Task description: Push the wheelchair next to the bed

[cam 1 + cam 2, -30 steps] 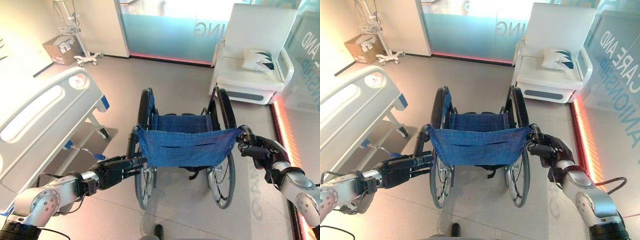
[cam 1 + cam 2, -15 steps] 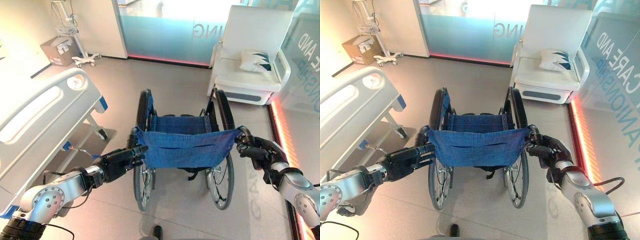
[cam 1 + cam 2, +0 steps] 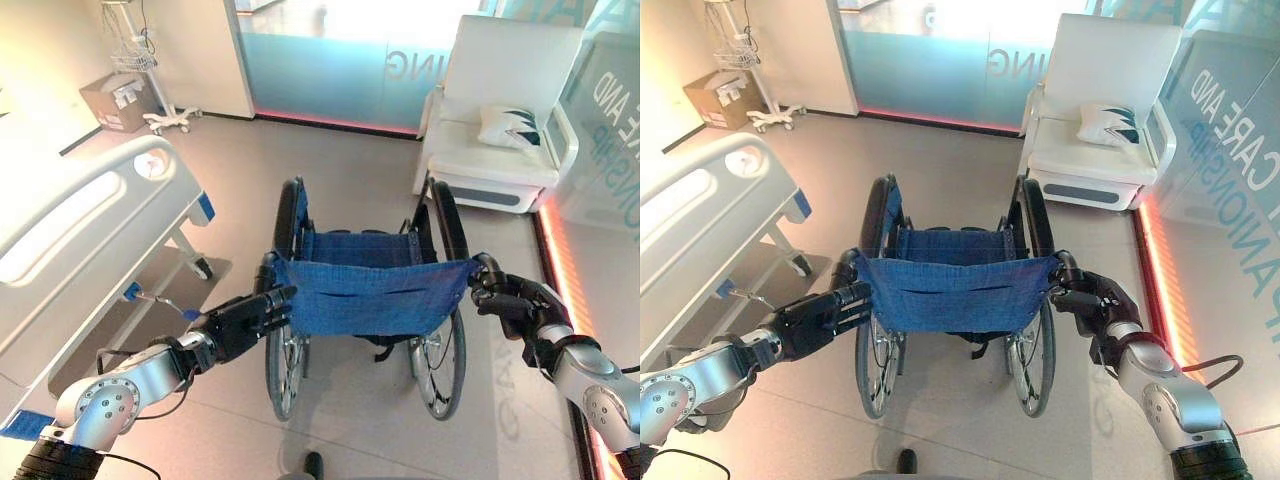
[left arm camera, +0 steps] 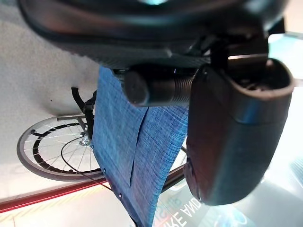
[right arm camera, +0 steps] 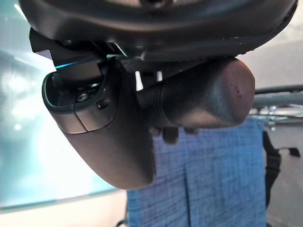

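Blue-backed wheelchair (image 3: 372,295) beside bed (image 3: 75,225); right robot hand (image 3: 508,300) clenched on handle; left robot hand (image 3: 240,322) open beside the other.

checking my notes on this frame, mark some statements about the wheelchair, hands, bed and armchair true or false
1. The wheelchair has a red backrest. False: it is blue.
2. The right hand is curled round the wheelchair's right push handle. True.
3. The bed lies on the robot's right. False: it is on the left.
4. A pillow lies on the white armchair. True.
5. The left hand is at the wheelchair's left push handle. True.
6. A person sits in the wheelchair. False: the seat is empty.
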Robot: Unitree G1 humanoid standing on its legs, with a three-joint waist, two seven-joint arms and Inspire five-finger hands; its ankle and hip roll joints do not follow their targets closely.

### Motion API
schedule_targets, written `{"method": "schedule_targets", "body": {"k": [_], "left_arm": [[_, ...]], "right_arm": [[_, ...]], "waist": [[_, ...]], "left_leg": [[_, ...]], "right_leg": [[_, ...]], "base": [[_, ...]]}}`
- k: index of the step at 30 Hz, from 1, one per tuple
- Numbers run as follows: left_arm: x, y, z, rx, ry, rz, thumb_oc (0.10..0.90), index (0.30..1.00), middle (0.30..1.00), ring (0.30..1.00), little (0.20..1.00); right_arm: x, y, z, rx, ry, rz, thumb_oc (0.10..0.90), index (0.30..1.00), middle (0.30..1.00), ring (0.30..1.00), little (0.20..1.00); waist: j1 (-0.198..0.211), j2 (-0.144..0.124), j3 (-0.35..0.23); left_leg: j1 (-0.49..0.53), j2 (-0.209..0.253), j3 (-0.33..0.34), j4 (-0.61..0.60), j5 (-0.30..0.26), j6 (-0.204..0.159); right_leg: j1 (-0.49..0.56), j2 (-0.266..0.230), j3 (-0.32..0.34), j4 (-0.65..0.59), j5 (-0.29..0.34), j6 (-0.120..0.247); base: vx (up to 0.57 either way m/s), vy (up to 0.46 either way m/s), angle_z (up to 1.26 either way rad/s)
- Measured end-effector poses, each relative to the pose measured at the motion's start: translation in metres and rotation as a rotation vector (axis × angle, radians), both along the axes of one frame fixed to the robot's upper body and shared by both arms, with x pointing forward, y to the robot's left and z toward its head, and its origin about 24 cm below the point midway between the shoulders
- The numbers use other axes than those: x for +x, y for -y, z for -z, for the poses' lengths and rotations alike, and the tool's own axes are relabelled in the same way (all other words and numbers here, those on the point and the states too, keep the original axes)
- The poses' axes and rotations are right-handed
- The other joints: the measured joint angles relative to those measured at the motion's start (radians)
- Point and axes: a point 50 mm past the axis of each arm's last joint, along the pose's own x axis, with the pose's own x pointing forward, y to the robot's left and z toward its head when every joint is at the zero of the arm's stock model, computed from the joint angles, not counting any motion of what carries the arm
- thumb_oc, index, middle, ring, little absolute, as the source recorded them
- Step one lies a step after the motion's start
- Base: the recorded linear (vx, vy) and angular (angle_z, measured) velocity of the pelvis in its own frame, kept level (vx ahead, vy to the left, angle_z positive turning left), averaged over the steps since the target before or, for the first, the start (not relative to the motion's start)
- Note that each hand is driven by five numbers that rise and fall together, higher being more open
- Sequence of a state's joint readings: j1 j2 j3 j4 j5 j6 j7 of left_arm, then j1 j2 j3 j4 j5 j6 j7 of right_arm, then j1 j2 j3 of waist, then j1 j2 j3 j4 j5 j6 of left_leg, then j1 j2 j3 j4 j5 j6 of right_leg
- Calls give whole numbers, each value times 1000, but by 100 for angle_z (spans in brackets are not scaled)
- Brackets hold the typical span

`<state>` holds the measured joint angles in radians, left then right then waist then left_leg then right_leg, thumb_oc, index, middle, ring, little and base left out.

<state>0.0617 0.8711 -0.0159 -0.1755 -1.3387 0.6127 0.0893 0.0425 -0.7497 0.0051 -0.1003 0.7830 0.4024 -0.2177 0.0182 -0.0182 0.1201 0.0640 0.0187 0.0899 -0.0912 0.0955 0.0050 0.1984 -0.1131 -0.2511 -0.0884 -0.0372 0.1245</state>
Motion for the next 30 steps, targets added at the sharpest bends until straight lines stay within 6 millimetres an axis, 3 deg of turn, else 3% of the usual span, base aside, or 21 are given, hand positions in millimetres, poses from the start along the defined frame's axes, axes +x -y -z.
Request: {"method": "schedule_targets", "body": {"k": [26,30], "left_arm": [[3,0,7,35,80,-64,400,300,300,300,300],[3,1,4,37,97,-92,400,300,300,300,300]], "right_arm": [[0,-4,4,7,7,-8,400,300,300,300,300],[1,-6,5,13,6,-17,400,300,300,300,300]], "waist": [[2,-27,14],[25,-38,35]], "left_leg": [[7,6,3,0,1,-1],[26,20,21,3,2,-9]], "right_leg": [[1,5,3,0,0,1],[5,18,21,3,-7,-11]], "base": [[9,-57,-1],[23,-193,-11]]}}
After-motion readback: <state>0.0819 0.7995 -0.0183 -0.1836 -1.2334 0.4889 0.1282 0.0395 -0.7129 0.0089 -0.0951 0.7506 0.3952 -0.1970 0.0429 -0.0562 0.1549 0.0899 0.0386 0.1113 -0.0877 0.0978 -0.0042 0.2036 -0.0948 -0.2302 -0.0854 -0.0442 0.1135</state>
